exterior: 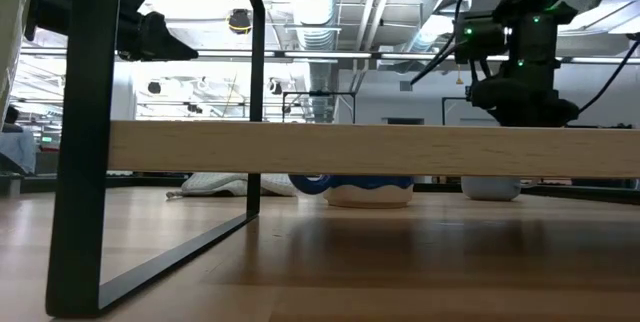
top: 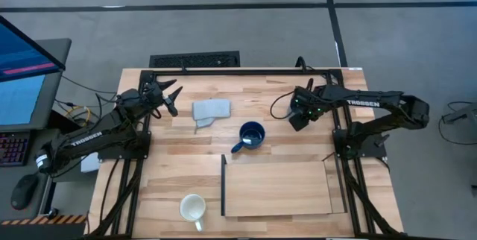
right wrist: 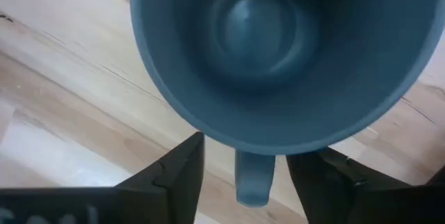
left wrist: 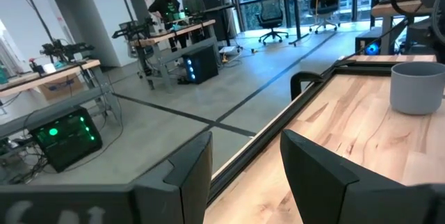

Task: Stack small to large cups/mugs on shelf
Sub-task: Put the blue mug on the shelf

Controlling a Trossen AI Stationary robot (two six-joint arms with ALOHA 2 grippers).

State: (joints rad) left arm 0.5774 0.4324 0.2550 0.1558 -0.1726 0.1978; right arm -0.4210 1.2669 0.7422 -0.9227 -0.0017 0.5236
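The small grey-blue mug (right wrist: 278,50) stands upright on the tabletop, seen from straight above in the right wrist view. My right gripper (right wrist: 247,153) hangs over it, open, with one finger on each side of the mug's handle (right wrist: 252,177) and a gap on both sides. In the high view this gripper (top: 300,113) hides the mug. The navy mug (top: 251,136) stands mid-table, and the white mug (top: 192,209) stands near the front edge. The shelf (top: 277,188) is a pale board with a dark strip (top: 223,184). My left gripper (top: 168,95) waits open at the far left.
A folded grey cloth (top: 211,111) lies left of the navy mug. In the low view the shelf board (exterior: 370,149) sits raised on a dark frame (exterior: 85,142). A black rail (top: 246,71) runs along the far table edge. People stand far off in the room (left wrist: 177,1).
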